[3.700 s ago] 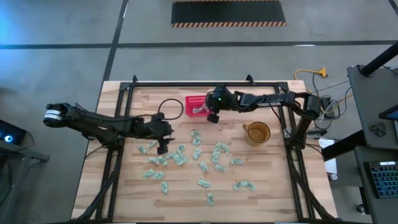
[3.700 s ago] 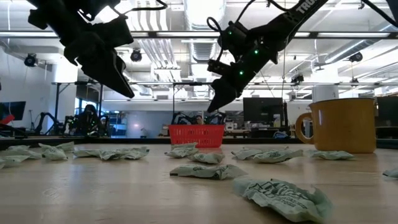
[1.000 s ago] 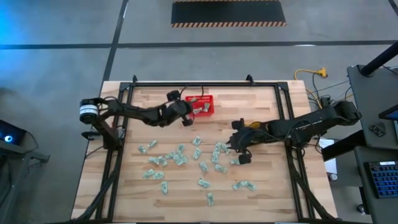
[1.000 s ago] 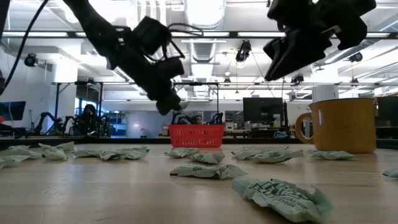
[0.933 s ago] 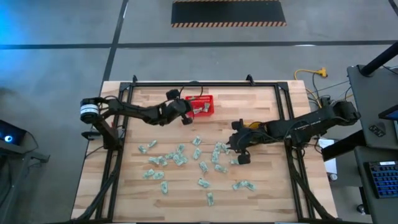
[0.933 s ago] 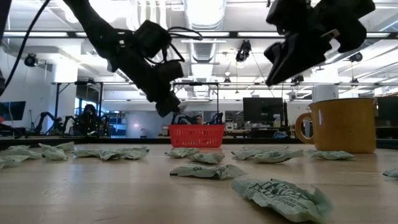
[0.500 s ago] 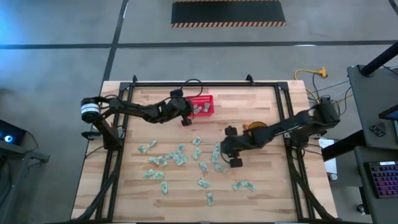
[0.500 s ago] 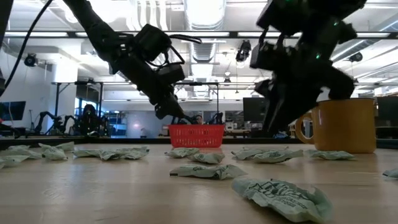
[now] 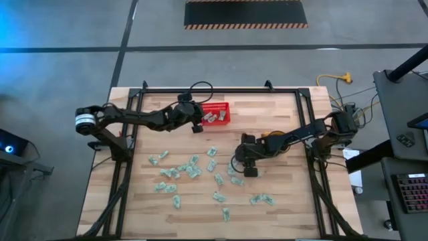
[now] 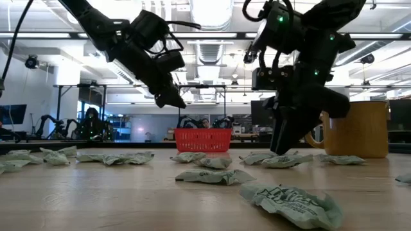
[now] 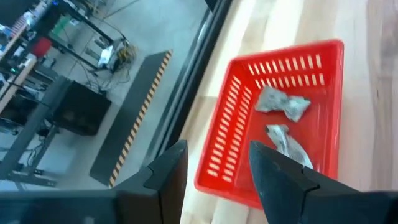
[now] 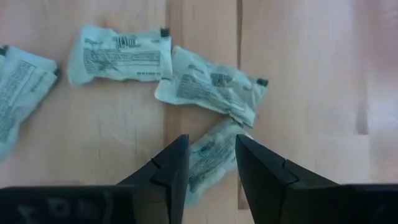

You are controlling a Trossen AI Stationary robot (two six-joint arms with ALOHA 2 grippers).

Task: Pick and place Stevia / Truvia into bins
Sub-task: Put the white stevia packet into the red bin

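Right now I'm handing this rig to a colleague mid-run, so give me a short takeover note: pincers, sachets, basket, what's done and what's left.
Left pincer: open and empty, hovering at the red basket at the table's far edge.
Right pincer: open, low over a sachet in the scatter at mid-table, not yet gripping it.
Done: at least two sachets lie in the basket.
Left: many sachets lie spread across the near half of the table.
A yellow mug stands on the right side, close to the right arm.

left tool (image 11: 214,177): opened over red basket (image 11: 273,124) | right tool (image 12: 208,165): dropped to sachets (image 12: 211,149), spread
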